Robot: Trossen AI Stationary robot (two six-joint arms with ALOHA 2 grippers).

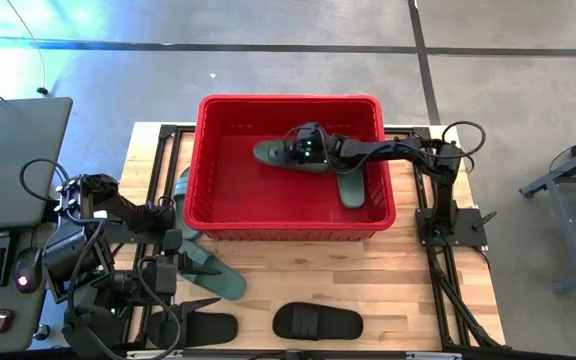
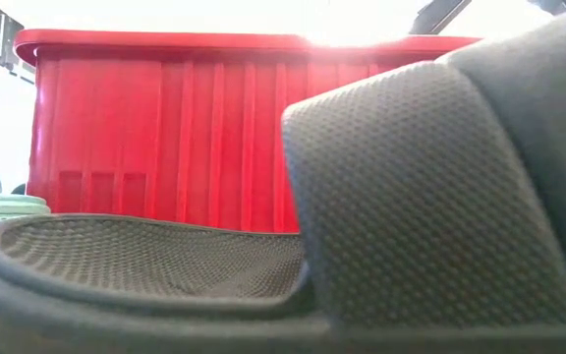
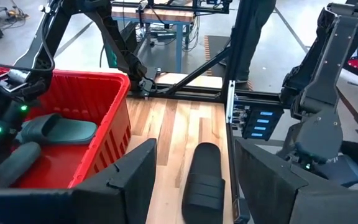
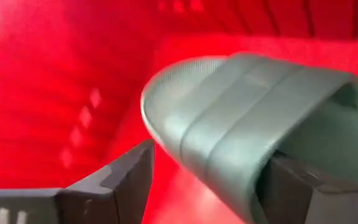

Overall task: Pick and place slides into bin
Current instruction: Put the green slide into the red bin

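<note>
The red bin (image 1: pixel 290 225) stands at the table's far middle. Two green slides lie flat on its floor, one at the far left (image 1: pixel 271 153) and one at the right (image 1: pixel 351 187). My right gripper (image 1: pixel 304 147) is open inside the bin. Its fingers stand on either side of the far-left slide's strap (image 4: pixel 247 118). My left gripper (image 3: pixel 197 180) is open and empty, high over the table's near left, pointing along the near edge at a black slide (image 3: pixel 204 177). Another black slide (image 1: pixel 196 328) and a green slide (image 1: pixel 211 272) lie on the table near it. My right gripper's fingers straddle the ribbed strap of the green slide (image 4: pixel 272 155), which lies on the bin floor. One finger (image 4: pixel 303 186) is right beside the strap; I cannot tell whether it touches. The other finger (image 4: pixel 129 174) stands clear.
A further green slide (image 1: pixel 185 190) lies beside the bin's left wall. The black slide (image 2: pixel 411 197) fills the low view in front of the bin (image 2: pixel 165 147). A desk with a keyboard and mouse (image 1: pixel 8 265) stands left of the table. Bare wood lies between the bin and the near edge.
</note>
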